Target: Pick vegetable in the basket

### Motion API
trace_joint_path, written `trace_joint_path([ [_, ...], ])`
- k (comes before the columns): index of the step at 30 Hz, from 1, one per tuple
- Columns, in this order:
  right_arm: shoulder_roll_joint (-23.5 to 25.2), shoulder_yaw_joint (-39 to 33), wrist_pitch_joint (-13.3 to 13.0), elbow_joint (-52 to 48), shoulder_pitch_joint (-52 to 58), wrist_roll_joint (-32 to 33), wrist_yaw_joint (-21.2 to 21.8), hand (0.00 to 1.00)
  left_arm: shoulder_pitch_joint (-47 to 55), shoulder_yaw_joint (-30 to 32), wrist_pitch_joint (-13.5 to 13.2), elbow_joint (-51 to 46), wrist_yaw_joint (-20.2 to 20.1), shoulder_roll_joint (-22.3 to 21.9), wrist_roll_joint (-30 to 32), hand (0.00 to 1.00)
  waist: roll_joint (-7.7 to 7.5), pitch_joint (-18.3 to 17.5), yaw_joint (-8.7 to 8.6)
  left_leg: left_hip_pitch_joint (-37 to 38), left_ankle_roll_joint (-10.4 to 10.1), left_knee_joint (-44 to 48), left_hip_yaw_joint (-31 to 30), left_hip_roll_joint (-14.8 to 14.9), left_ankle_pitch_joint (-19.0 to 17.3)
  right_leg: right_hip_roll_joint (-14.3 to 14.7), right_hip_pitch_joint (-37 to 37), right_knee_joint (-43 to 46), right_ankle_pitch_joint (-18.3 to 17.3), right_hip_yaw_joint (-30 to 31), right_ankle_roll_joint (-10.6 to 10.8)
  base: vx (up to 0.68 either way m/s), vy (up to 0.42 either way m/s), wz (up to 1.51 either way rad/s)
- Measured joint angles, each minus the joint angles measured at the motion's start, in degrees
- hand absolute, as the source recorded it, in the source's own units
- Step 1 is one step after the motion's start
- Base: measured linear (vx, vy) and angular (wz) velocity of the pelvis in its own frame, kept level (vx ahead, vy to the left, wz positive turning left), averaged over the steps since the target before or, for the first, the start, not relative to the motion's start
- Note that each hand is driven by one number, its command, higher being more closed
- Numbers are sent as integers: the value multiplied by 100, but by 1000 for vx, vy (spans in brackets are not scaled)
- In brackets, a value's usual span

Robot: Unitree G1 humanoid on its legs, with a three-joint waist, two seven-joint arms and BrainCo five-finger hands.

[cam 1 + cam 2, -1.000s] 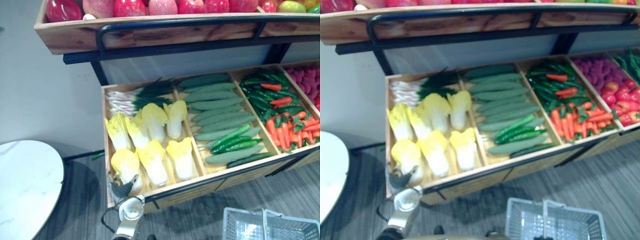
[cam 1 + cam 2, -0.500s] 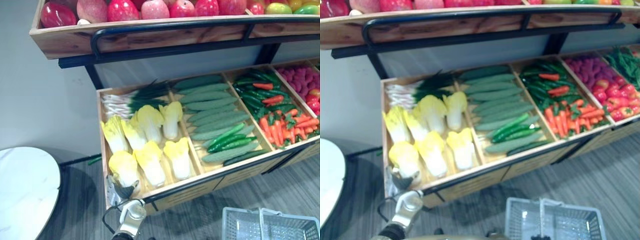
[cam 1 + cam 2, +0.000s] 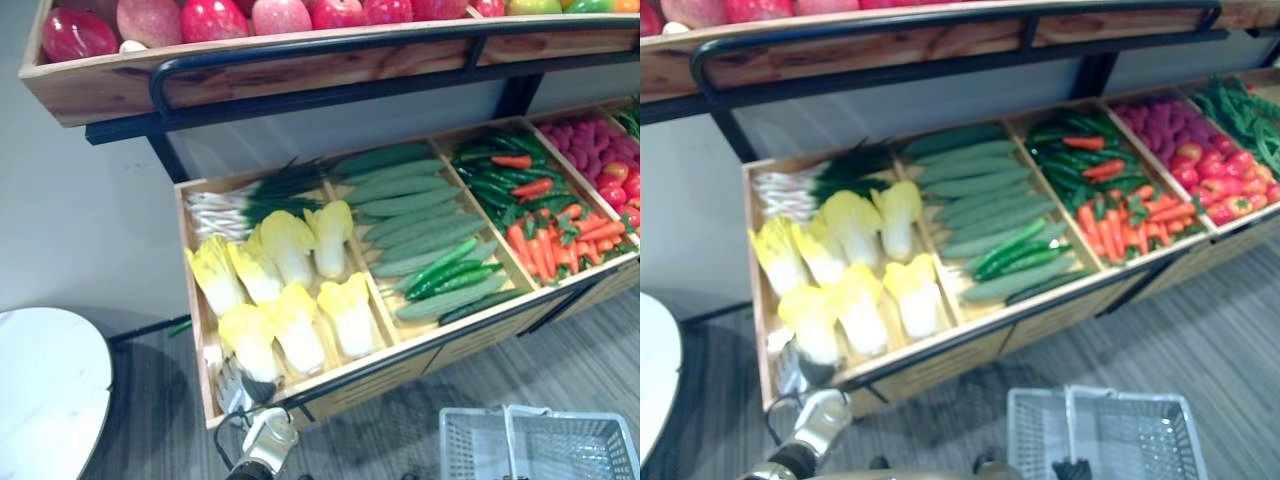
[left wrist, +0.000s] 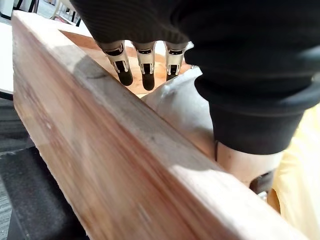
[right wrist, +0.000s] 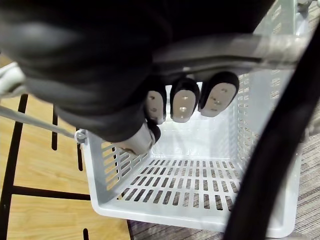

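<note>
Several yellow cabbages lie in the left compartment of the wooden crate. My left hand reaches over the crate's front left corner, right beside the nearest cabbage. In the left wrist view its fingers are straight and open above the wooden rim, with the cabbage's pale base just below them. The grey plastic basket hangs low at the right. My right hand is curled round its handle.
Cucumbers, then peppers and carrots, fill the compartments to the right; scallions lie at the back left. An upper shelf of apples overhangs the crate. A white round table stands at the left.
The camera has shifted, so the whole stand sits further left and lower in the picture. My left hand stays at the crate's front left corner by the nearest cabbage.
</note>
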Motion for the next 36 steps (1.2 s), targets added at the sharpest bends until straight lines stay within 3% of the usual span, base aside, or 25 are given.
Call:
trace_joint_path([
  [10, -56, 99, -11, 6, -17, -2, -4, 100, -110, -56, 14, 306, 127, -26, -339, 100, 66, 14, -6, 7, -12, 0, 25, 42, -8, 40, -4, 0, 5, 27, -8, 1, 1, 0],
  [15, -55, 103, -11, 8, -20, -4, -1, 100, -210, -14, -157, 502, 189, -29, -701, 100, 55, 24, -12, 8, -23, 0, 36, 40, -17, 39, 3, 1, 5, 50, -8, 0, 0, 0],
  [21, -29, 170, -8, 13, -40, -7, -4, 100, -340, 130, -596, 673, 267, -40, -1511, 100, 48, 47, -17, 50, -24, 0, 29, 36, -19, 37, 25, 1, 5, 47, -8, 12, 3, 0],
  [28, -44, 259, 42, 12, -59, -18, -2, 100, -418, 557, -1614, 601, 247, -103, -2447, 100, 39, 58, -19, 89, -33, 0, -29, 27, -27, 23, 99, -22, 2, -11, -4, 2, 0, 4],
  [36, -47, 186, 178, -57, -57, -48, 88, 100, -190, 989, -1897, -317, 245, -382, -2764, 100, 38, 57, -15, -30, -21, 0, -308, 3, -15, -3, 128, -58, -5, -265, 5, 11, 6, 14],
])
